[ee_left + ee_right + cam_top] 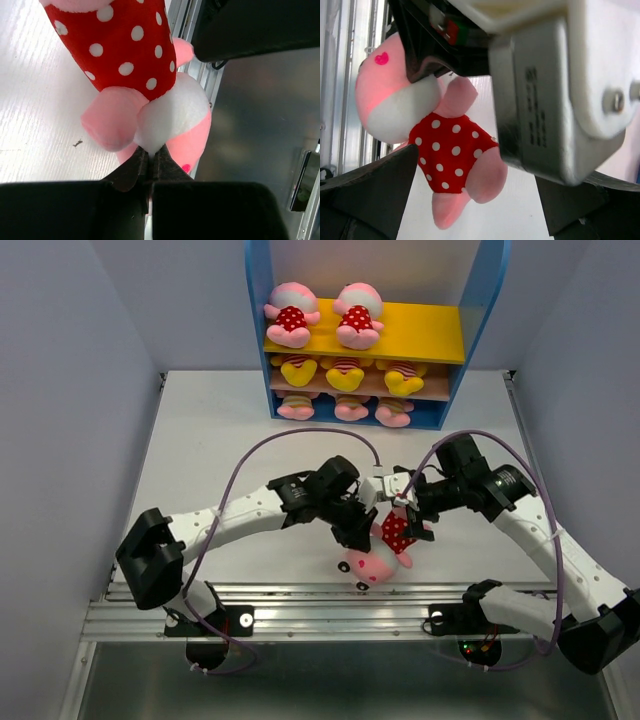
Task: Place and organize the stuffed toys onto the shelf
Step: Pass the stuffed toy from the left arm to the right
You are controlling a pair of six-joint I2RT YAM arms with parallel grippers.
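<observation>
Pinching dotted pig [125, 45] by head: left claw [149, 157]; right claw [475, 172] spread, view partly blocked.

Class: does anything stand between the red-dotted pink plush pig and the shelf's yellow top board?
Nothing lies on the white table between them; only the open right gripper, at the pig, sits toward the shelf.

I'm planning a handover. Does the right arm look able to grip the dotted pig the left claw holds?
Probably yes: the right claw is open, its fingers either side of the pig, whose head alone the left claw pinches.
</observation>
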